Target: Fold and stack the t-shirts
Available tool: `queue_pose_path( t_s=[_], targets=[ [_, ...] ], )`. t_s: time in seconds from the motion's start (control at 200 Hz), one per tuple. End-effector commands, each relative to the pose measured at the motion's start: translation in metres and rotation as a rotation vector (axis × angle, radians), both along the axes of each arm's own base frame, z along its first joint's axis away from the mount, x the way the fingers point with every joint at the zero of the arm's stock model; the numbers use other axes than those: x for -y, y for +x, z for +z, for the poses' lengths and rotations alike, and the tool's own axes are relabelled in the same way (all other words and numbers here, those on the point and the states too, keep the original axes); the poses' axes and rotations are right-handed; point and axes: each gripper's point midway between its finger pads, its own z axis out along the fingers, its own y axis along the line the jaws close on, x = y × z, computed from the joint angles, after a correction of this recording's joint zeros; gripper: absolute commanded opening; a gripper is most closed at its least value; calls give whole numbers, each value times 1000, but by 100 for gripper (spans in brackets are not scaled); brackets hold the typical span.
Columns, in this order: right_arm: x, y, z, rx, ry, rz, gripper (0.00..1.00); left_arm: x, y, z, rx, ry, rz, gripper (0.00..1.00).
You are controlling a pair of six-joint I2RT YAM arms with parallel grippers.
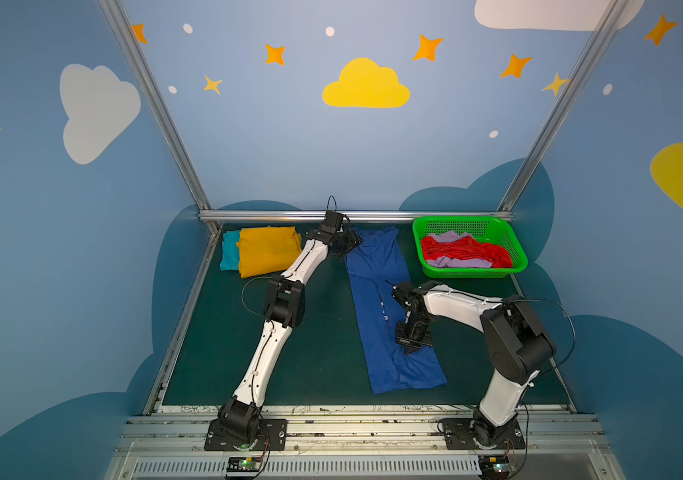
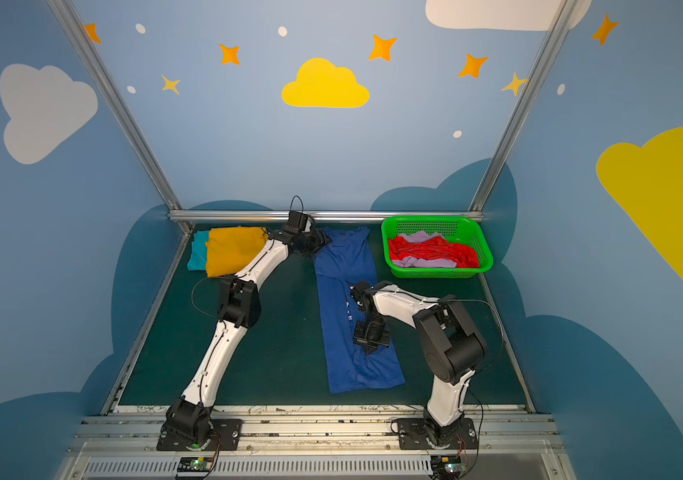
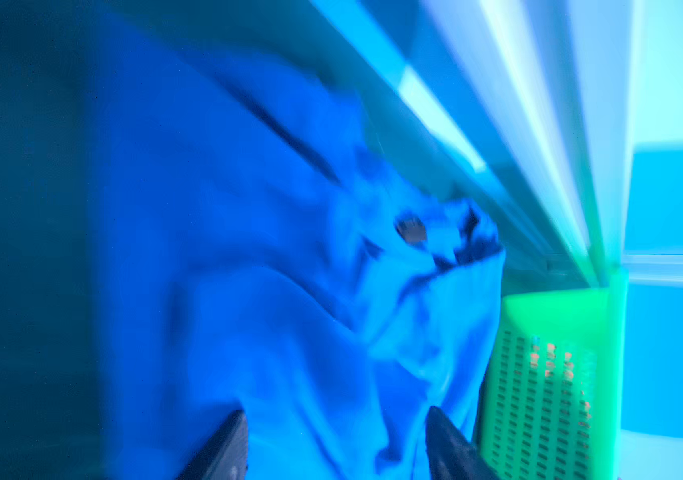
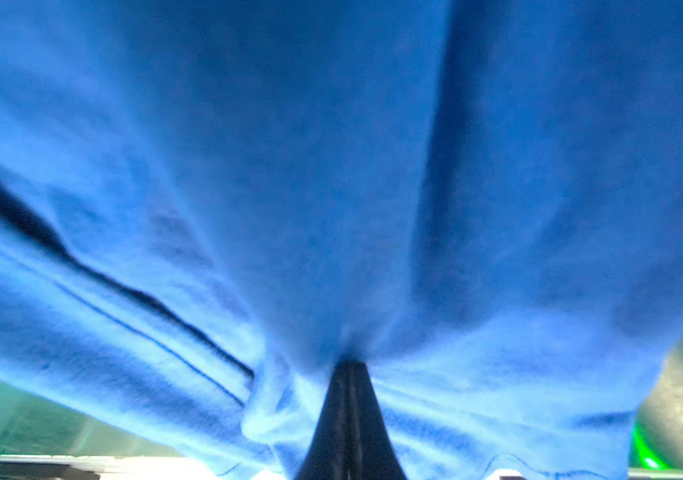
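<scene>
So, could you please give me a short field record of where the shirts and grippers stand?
blue t-shirt: long folded strip on the table
left gripper: open, at its far end
right gripper: shut on its near half
far left: yellow t-shirt on teal t-shirt, folded
basket: red t-shirt and lilac t-shirt inside, crumpled

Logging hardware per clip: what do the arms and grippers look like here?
The left arm and right arm have white shells, black joints and black base plates on a rail. Thin black cables loop beside each. The left gripper and right gripper have dark, tapering fingers.
</scene>
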Motion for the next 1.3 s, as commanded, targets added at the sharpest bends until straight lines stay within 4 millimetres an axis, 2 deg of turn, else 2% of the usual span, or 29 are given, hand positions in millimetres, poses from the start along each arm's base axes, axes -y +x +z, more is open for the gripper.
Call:
queue_pose_path(
  t_s=[0.0, 0.08, 0.14, 0.225, 0.235, 0.326, 0.401, 0.466, 0.531, 0.606, 0.691, 0.746, 0.791, 0.841, 0.932, 1.057, 1.157, 1.297],
  targets=[
    [-51, 22, -16, 86, 183, 71, 0, -38, 5, 55, 49, 42, 34, 71],
    [-63, 27, 1, 139, 216, 120, 0, -40, -7, 102, 103, 74, 7, 72],
    [-66, 25, 14, 180, 223, 149, 0, -40, -26, 131, 113, 101, -9, 73],
    [-48, 19, 32, 234, 184, 129, 0, -37, -70, 142, 66, 172, -30, 72],
    [-44, 18, 33, 237, 178, 120, 0, -35, -74, 148, 76, 177, -31, 72],
    [1, 3, 39, 246, 111, 29, 1, -25, -136, 131, 37, 212, -72, 67],
    [39, -8, 43, 247, 81, -59, 28, -23, -190, 100, -47, 235, -99, 65],
    [58, -16, 46, 249, 92, -100, 38, -25, -234, 74, -121, 245, -114, 64],
    [69, -25, 47, 234, 94, -118, 37, -22, -278, 45, -197, 254, -144, 63],
    [73, -38, 45, 191, 91, -116, 25, -15, -319, 28, -243, 270, -176, 59],
    [68, -55, 35, 110, 126, -109, 23, -3, -358, 14, -297, 262, -214, 58],
    [65, -66, 28, 58, 147, -113, 28, 3, -379, 8, -333, 260, -240, 59],
    [62, -70, 25, 39, 169, -121, 28, 4, -395, 3, -360, 271, -258, 61],
    [63, -83, 15, 3, 175, -134, 29, 8, -411, -1, -385, 271, -284, 64],
    [60, -91, 7, -13, 204, -149, 37, 13, -440, -11, -428, 281, -347, 67],
    [55, -96, 2, -15, 207, -134, 47, 8, -474, -34, -506, 295, -402, 67],
    [52, -98, -2, -14, 208, -127, 45, 16, -490, -38, -530, 248, -434, 63],
    [54, -97, -5, 3, 202, -136, 39, 23, -513, -42, -556, 274, -500, 61]
  ],
)
